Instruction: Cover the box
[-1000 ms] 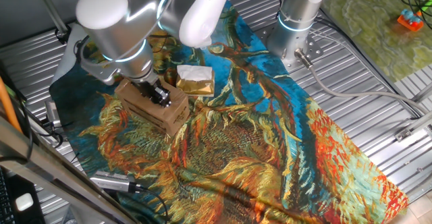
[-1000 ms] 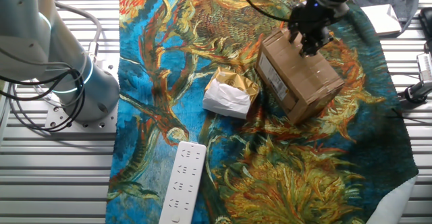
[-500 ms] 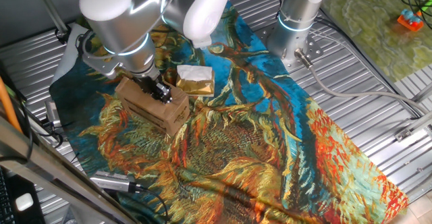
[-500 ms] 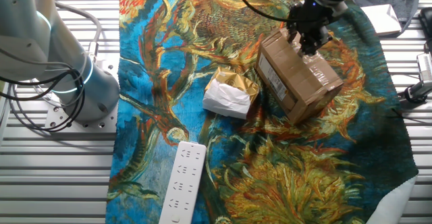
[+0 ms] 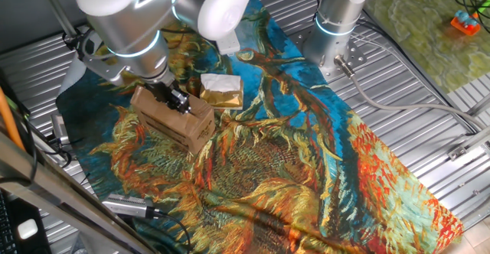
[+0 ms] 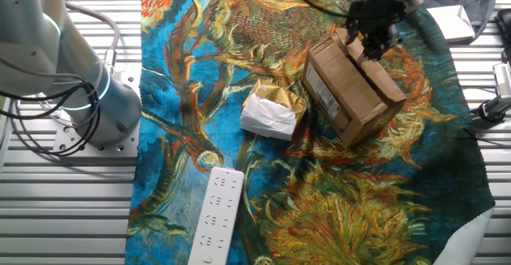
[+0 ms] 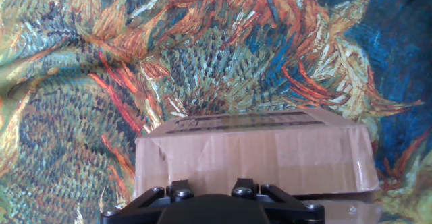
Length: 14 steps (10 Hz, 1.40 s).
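A surface of ribbed metal [image 6: 72,217] carries a large painted cloth [image 6: 319,217] of blue, orange and yellow swirls. A silver robot arm [image 5: 122,17] reaches down over the cloth, and its dark end effector [image 5: 173,99] sits at the top of the box [image 6: 351,89], at one end of the lid. The box is a plain brown carton lying directly beneath the end effector, its top partly open. Its long axis runs diagonally across the cloth in both fixed views, one short end pointing toward the cloth's edge. In the hand view the box [image 7: 256,160] top fills the lower frame, lying crosswise. The end effector's fingers are partly open. Just beside the box, to one side of the end effector, rests a gold-and-white packet [image 6: 271,112]. Farther off lies a white power strip [image 6: 215,215].
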Each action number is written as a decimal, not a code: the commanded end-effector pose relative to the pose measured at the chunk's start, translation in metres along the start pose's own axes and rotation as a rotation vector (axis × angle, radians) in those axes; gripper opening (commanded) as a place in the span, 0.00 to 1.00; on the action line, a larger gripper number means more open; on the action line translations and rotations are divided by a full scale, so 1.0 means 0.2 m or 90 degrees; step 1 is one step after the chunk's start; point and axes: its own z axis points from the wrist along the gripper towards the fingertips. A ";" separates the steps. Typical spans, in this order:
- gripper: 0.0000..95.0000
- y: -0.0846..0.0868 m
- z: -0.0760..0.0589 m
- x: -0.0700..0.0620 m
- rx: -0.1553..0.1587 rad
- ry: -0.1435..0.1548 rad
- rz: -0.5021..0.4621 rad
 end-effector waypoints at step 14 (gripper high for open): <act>0.40 0.02 0.10 0.05 0.007 -0.005 -0.003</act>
